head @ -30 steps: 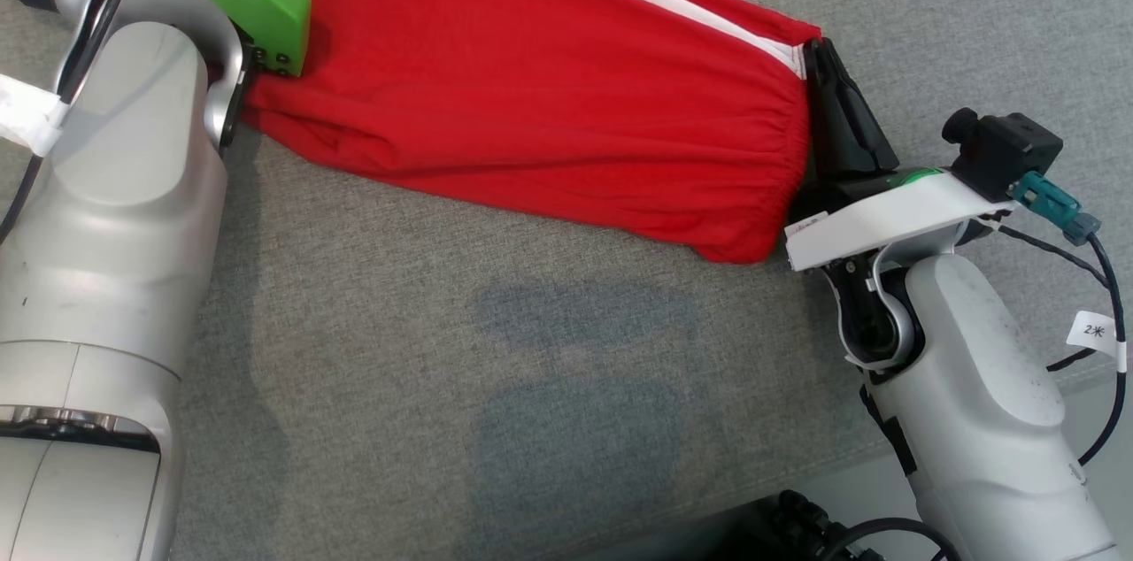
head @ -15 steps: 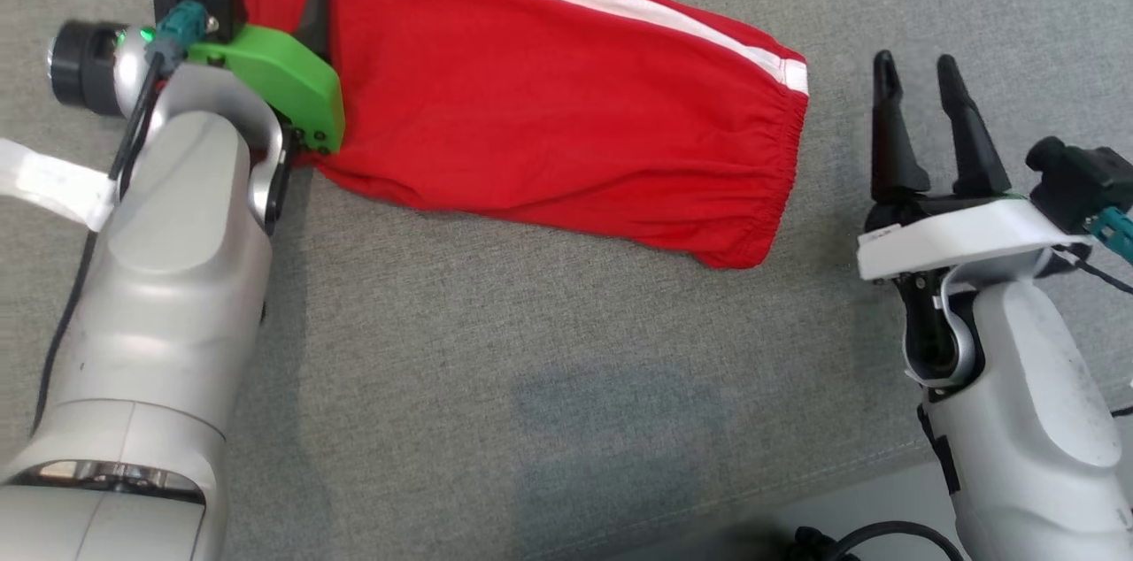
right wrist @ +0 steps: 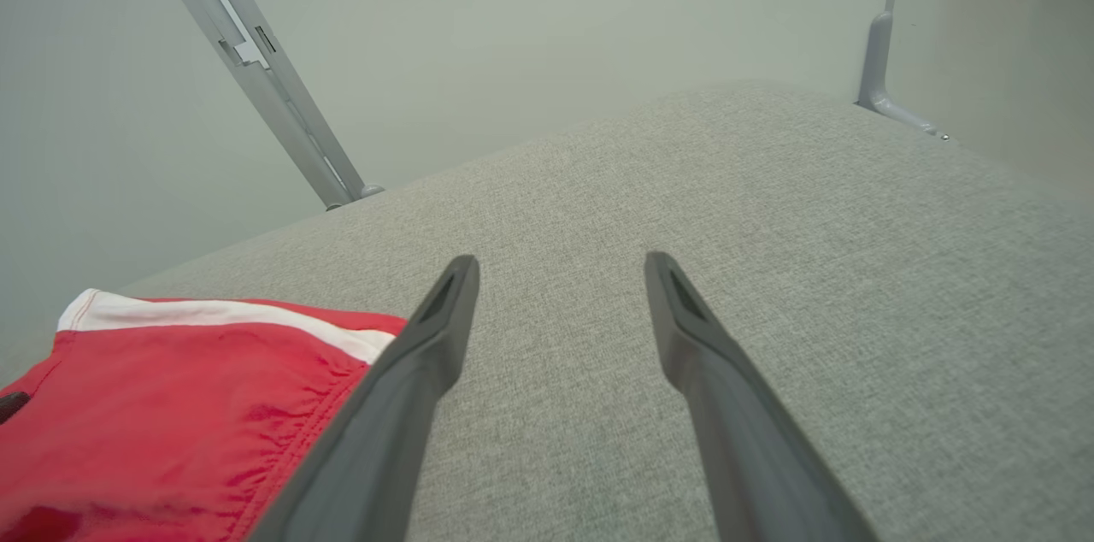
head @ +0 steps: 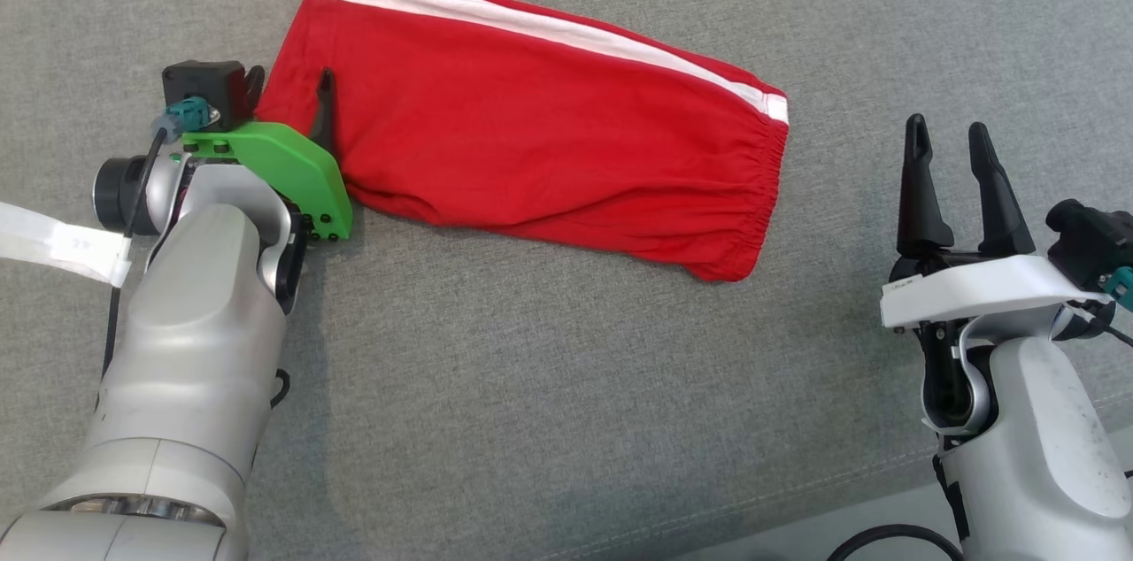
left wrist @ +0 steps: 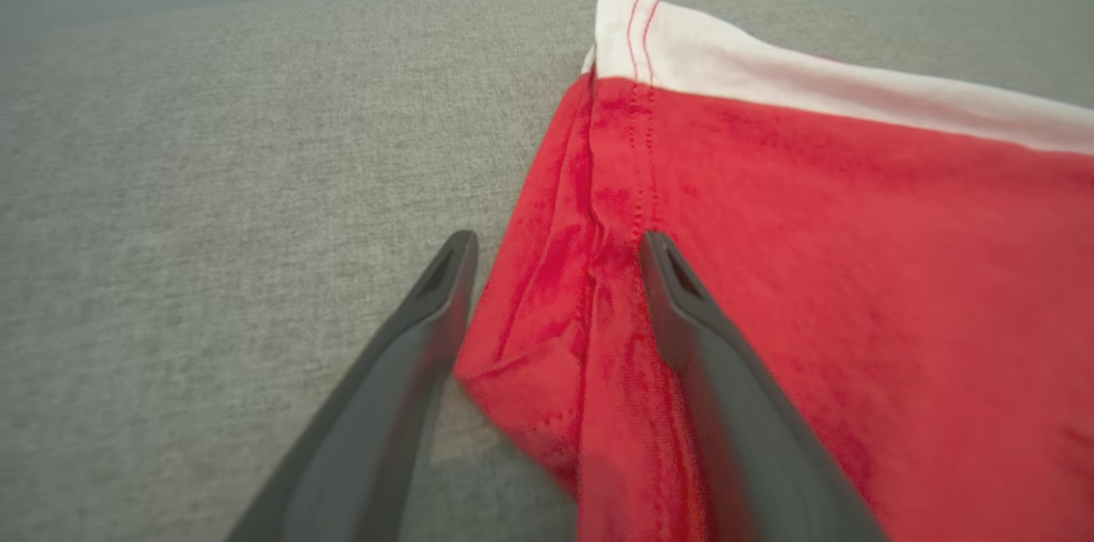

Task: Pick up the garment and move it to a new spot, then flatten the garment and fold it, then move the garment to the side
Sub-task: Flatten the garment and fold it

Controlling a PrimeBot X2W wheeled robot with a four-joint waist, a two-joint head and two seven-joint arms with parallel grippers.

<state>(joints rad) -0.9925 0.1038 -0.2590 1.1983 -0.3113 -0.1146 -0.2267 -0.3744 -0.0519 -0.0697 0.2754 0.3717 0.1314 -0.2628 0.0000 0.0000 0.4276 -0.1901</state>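
- Across the head view, the red garment (head: 549,127) lies flat and slantwise on the grey tabletop (head: 566,384), with its white stripe along the far edge. A second ago both sets of jaws were pinched on its two ends; now both stand wide apart and hold nothing. The left jaws remain at the hem corner, one finger over the red cloth and the other just off its edge. The right jaws have drawn off past the gathered waistband, with bare tabletop between. The camera has shifted too, so the garment's new place in the picture is no sure sign that it moved.
- From the left wrist view, the garment (left wrist: 812,268) has its hem seam between the spread jaws. One finger lies over grey tabletop (left wrist: 214,183), the other over red cloth, and nothing is clamped.
- From the right wrist view, the open jaws point over bare tabletop (right wrist: 769,226), with the garment (right wrist: 171,405) off at the lower left.
- The release suggests a carrying or pulling step has just ended. The left jaws should lift away cleanly, or they may drag the hem.
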